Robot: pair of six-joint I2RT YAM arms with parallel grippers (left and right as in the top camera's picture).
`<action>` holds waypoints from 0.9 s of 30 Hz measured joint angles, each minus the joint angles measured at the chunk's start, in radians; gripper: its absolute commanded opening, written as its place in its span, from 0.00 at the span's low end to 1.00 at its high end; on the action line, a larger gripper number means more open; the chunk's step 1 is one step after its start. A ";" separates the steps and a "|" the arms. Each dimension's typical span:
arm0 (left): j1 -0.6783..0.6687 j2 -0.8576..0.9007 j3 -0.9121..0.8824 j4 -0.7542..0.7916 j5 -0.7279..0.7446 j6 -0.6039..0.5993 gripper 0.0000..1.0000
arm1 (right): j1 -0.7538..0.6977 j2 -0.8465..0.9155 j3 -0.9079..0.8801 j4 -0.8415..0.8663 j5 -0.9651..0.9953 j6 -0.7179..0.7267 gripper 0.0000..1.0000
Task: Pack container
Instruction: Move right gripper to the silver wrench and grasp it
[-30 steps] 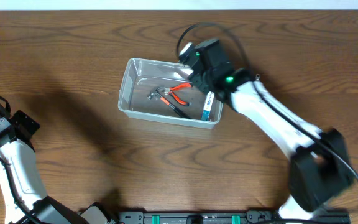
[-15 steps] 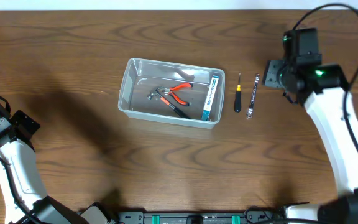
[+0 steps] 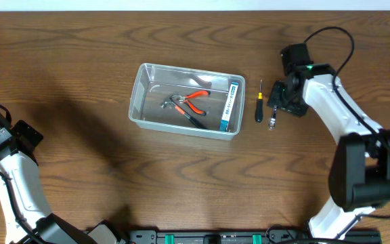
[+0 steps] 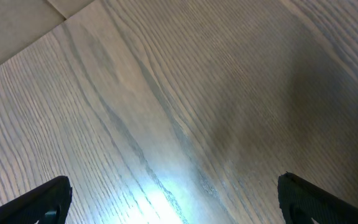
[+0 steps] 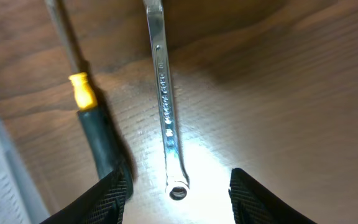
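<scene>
Overhead, my right gripper point(image 3: 283, 102) has left the container point(image 3: 152, 88). A second ago it sat over the container's right end, by the blue-and-white box point(image 3: 229, 106). It then swung well out to the right of the container, and now it has come back in and dropped low over the wrench point(image 3: 273, 122). I read that as the box being delivered and the next pick begun.

From the right wrist, the fingers point(image 5: 107, 199) are spread wide to either side of the wrench's ring end and hold nothing. The wrench lies flat on the table point(image 3: 80, 54), and I judge the tips are not yet on it. The screwdriver point(image 3: 258, 105), with its black handle and yellow collar, lies between the wrench and the container. It sits just beside the nearer finger, so closing could nudge it.

The container sits mid-table, clear-walled and open-topped. Inside it, the red-handled pliers point(image 3: 196, 100) lie near the middle, touching or overlapping a dark-handled tool point(image 3: 181, 112) with a metal head. The box runs along its right wall. Only its far-left strip is bare.

My left gripper point(image 4: 176, 205) is parked far to the container's left. Its tips are wide apart over bare wood with nothing between them.

Two tools remain outside the container, both to its right.
</scene>
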 measured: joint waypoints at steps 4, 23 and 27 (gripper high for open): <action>0.000 0.000 0.000 0.000 0.000 0.000 0.98 | 0.000 0.055 0.000 0.010 -0.024 0.020 0.53; 0.000 0.000 0.000 0.000 0.000 0.000 0.98 | 0.000 0.133 -0.003 0.057 -0.043 0.070 0.43; 0.000 0.000 0.000 0.000 0.000 0.000 0.98 | 0.000 0.138 -0.003 0.065 -0.042 0.070 0.33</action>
